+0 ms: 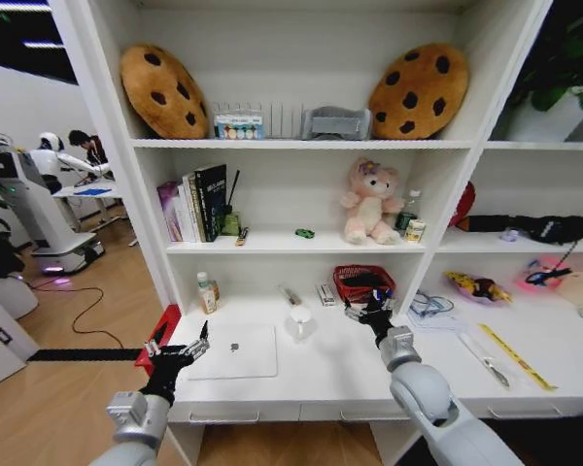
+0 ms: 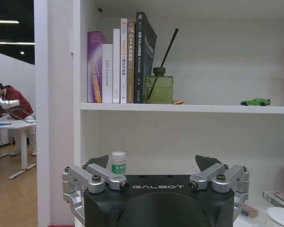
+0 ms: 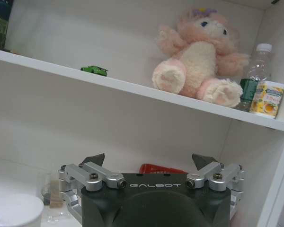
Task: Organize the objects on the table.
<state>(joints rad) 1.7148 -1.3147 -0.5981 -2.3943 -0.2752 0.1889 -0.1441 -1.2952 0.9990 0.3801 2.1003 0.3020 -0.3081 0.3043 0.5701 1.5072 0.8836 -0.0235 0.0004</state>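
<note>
The right gripper (image 1: 369, 313) hangs just in front of the red basket (image 1: 363, 282), near the cup (image 1: 300, 317); a careless advance could tip the cup or shove the basket. Its jaws stand wide, holding nothing. The left gripper (image 1: 176, 349), likewise wide and empty, hovers beside the laptop (image 1: 235, 351) on the desk (image 1: 350, 374).

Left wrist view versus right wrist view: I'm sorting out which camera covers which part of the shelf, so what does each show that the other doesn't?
Left wrist: upright books, a reed diffuser, the white-capped bottle, and the open left gripper.
Right wrist: the pink plush toy, a water bottle, a small carton, and the open right gripper.
Both: the green toy car on the middle shelf.
</note>
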